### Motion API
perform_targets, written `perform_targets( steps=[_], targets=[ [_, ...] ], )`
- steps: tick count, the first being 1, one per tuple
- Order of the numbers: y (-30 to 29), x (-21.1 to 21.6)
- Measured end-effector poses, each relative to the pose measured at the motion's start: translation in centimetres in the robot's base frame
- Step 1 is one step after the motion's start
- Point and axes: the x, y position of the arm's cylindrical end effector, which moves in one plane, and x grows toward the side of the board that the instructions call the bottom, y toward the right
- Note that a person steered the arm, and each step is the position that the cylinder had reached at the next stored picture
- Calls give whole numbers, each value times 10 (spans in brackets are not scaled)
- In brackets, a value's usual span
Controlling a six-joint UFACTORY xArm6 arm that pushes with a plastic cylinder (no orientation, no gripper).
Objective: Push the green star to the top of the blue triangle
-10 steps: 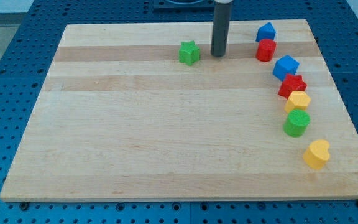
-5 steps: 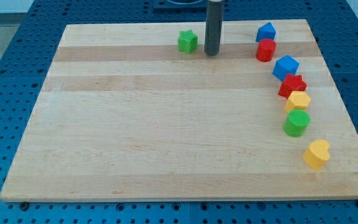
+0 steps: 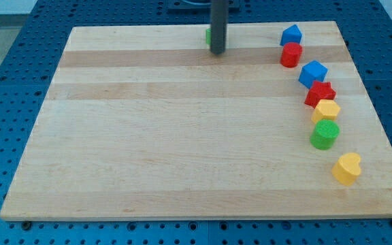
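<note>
My tip (image 3: 217, 52) had no fingers to open or hold anything and stood near the board's (image 3: 148, 150) top edge, right in front of the green star (image 3: 208, 37), hiding most of it, far left of the blue triangle (image 3: 291, 33).

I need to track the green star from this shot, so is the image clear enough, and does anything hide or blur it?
Camera view: lighting is even, shadows soft, no glare on the board; blocks look sharp. The green star shows only as a sliver at the left edge of the rod; my tip sits just in front. The blue triangle is unobstructed.
</note>
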Motion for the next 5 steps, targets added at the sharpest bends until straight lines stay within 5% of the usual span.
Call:
perform_targets(
  steps=[1, 4, 5],
  targets=[
    [-50, -2],
    [78, -21],
    [46, -21]
  ],
)
